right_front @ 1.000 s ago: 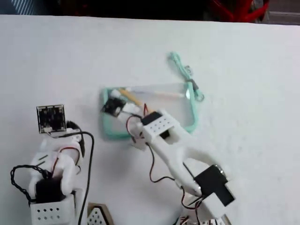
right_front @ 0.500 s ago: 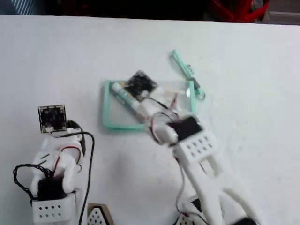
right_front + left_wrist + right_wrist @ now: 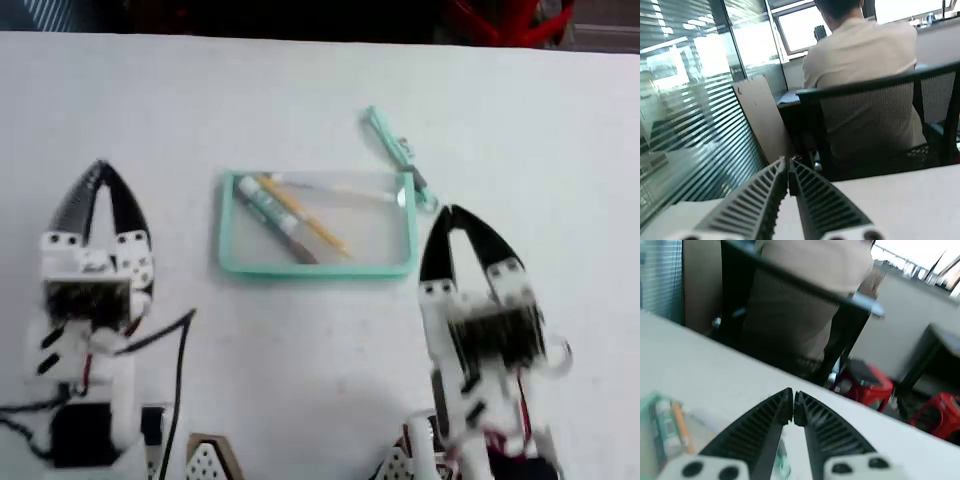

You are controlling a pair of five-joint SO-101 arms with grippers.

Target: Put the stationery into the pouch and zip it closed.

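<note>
The pouch [image 3: 318,270] lies lengthwise left to right. Inside it, a pencil [image 3: 300,218] and a pen [image 3: 268,208] slant from far-left to near-right. The left gripper [image 3: 100,168] and right gripper [image 3: 453,210] are both closed and empty.

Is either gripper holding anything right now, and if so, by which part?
Nothing is held. The left gripper and the right gripper both have their fingers shut on nothing, and both are clear of the pouch.
</note>
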